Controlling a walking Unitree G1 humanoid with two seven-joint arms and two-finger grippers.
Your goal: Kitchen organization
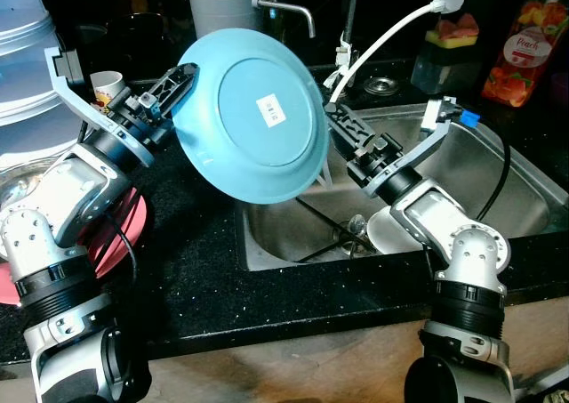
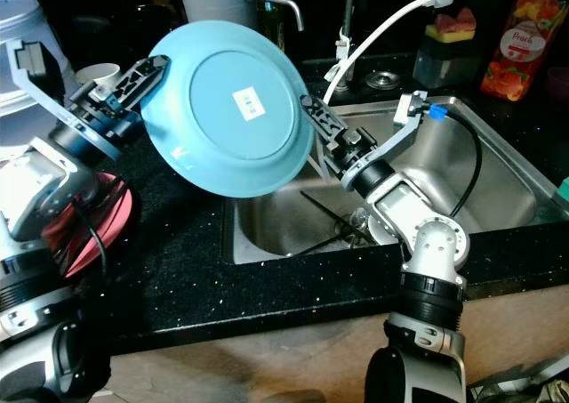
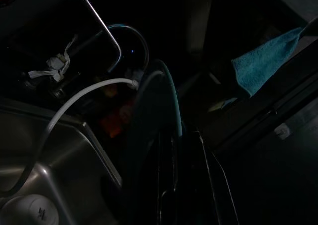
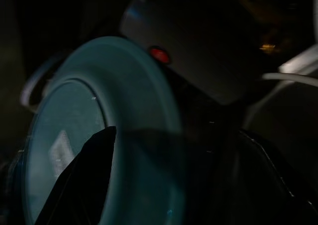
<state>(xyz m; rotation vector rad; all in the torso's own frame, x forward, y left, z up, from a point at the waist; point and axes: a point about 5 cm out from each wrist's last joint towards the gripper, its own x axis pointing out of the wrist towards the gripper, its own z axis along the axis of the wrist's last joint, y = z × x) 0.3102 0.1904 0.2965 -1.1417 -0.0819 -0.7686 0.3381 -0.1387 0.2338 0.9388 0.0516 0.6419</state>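
A light blue plate (image 1: 253, 109) with a white sticker hangs tilted in the air over the counter and the sink's left edge, its underside toward me. My left gripper (image 1: 178, 87) is shut on its upper left rim; the left wrist view shows the plate's rim (image 3: 171, 96) edge-on between the fingers. At the plate's right rim is my right gripper (image 1: 336, 125), open. In the right wrist view one of its fingers (image 4: 84, 180) lies in front of the plate (image 4: 99, 125) and the other stands far off to the side.
Below the plate lies a steel sink (image 1: 516, 198) with a white dish (image 1: 387, 234) in it. Behind it are a faucet (image 1: 289, 10) and a white hose (image 1: 382, 43). A red plate (image 1: 129, 225) lies on the black counter under my left arm. A white cup (image 1: 107, 84) and a peach bottle (image 1: 524, 52) stand at the back.
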